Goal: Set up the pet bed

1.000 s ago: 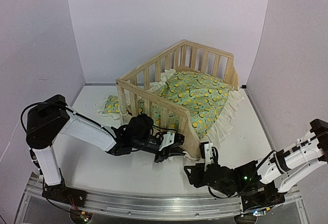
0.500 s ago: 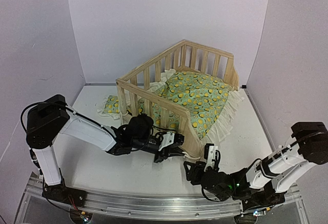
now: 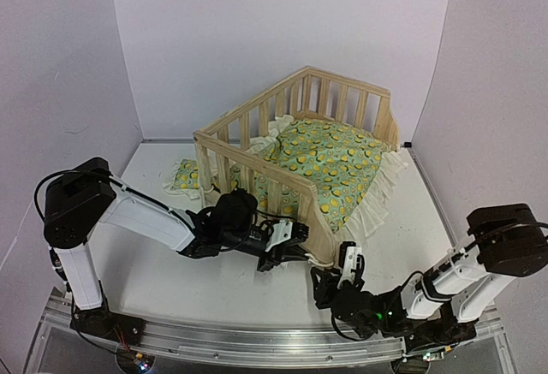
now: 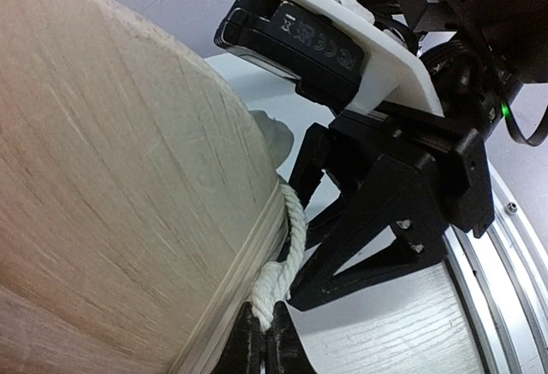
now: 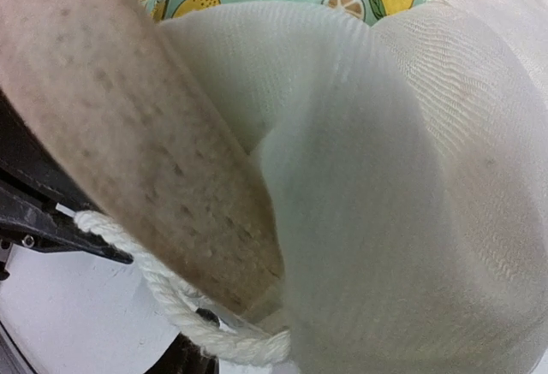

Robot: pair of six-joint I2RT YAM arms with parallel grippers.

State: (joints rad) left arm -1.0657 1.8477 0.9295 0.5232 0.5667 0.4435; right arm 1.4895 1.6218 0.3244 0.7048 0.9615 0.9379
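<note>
Rope (image 4: 294,228), white, twisted, pinched by left gripper (image 4: 264,340) at pale slatted pine pet bed (image 4: 111,177) corner; right gripper (image 4: 301,243) spread around it. Looks stiff, light; pulls by rope.

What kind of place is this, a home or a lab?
Probably a robot lab test cell, not a home: plain white walls box in a white table, a left arm and right arm sit on a metal rail, working on a pet bed.

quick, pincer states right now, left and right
Left pincer: closed on the white rope.
Right pincer: open, jaws either side of the rope.
</note>
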